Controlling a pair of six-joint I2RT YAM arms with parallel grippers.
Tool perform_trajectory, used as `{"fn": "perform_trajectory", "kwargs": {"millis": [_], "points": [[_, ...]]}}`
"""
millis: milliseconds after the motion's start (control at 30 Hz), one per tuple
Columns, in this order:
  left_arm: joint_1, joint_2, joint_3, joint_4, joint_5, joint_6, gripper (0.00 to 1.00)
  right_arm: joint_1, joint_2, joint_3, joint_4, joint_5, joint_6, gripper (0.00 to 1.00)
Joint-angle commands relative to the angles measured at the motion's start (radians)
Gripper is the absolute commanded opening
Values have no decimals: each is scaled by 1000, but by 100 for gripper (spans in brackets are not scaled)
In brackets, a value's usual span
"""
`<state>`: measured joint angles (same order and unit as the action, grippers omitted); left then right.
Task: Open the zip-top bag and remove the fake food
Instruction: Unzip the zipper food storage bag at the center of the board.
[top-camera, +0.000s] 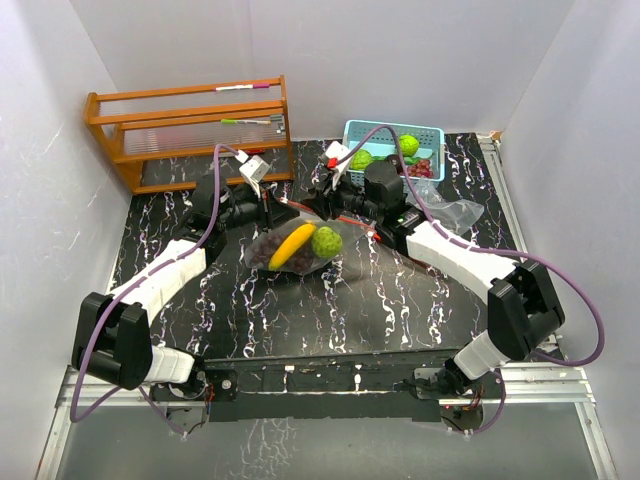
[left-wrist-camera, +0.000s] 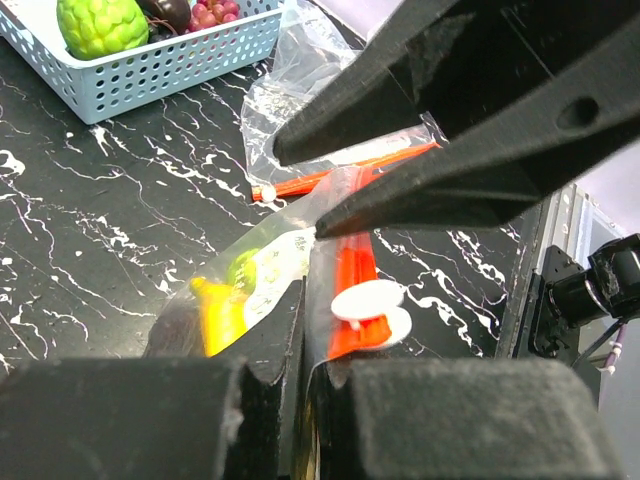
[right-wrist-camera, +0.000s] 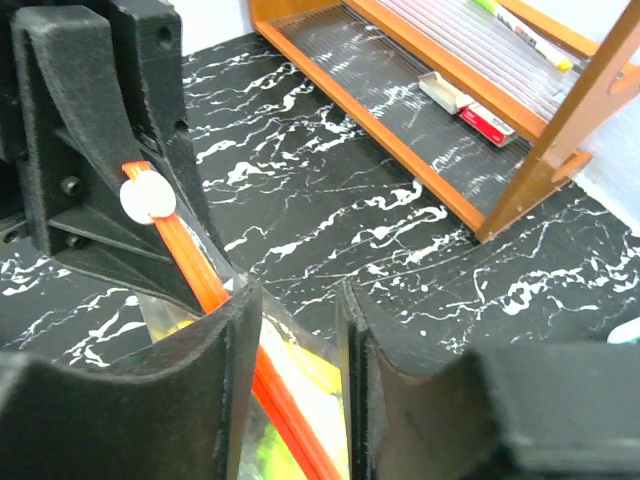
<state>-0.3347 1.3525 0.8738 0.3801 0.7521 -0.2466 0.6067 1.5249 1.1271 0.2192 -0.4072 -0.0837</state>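
Note:
The clear zip-top bag (top-camera: 262, 243) hangs over the table's middle with a yellow banana (top-camera: 292, 245) and a bumpy lime-green ball (top-camera: 326, 241) inside. My left gripper (left-wrist-camera: 305, 290) is shut on the bag's top edge, right beside the orange zip strip (left-wrist-camera: 350, 265) and its white slider (left-wrist-camera: 368, 305). My right gripper (right-wrist-camera: 300, 300) stands open, its fingers on either side of the same zip strip (right-wrist-camera: 200, 275) a little farther along. In the top view the left gripper (top-camera: 278, 212) and the right gripper (top-camera: 332, 208) meet over the bag's far edge.
A light-blue basket (top-camera: 352, 132) at the back right holds green balls (top-camera: 408, 145) and purple grapes (top-camera: 420, 168). A second, empty clear bag (top-camera: 455, 212) lies beside the right arm. An orange wooden rack (top-camera: 190, 125) stands at the back left.

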Motion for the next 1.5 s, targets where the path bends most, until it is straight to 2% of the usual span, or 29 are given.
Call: {"fn": "perform_trajectory", "kwargs": {"millis": [0,333,700,967,1467], "points": [[2,-23,45,21,47,-8,0,4,-50,37,90,-74,53,43],[2,-13,45,21,51,-5,0,3,-26,86,151,-246,121,45],[2,-4,47,28,55,-6,0,5,21,111,177,-347,166,46],[2,-6,50,23,54,-4,0,8,58,122,163,-317,163,46],[2,-18,50,21,62,-1,0,8,90,178,153,-256,145,34]]}}
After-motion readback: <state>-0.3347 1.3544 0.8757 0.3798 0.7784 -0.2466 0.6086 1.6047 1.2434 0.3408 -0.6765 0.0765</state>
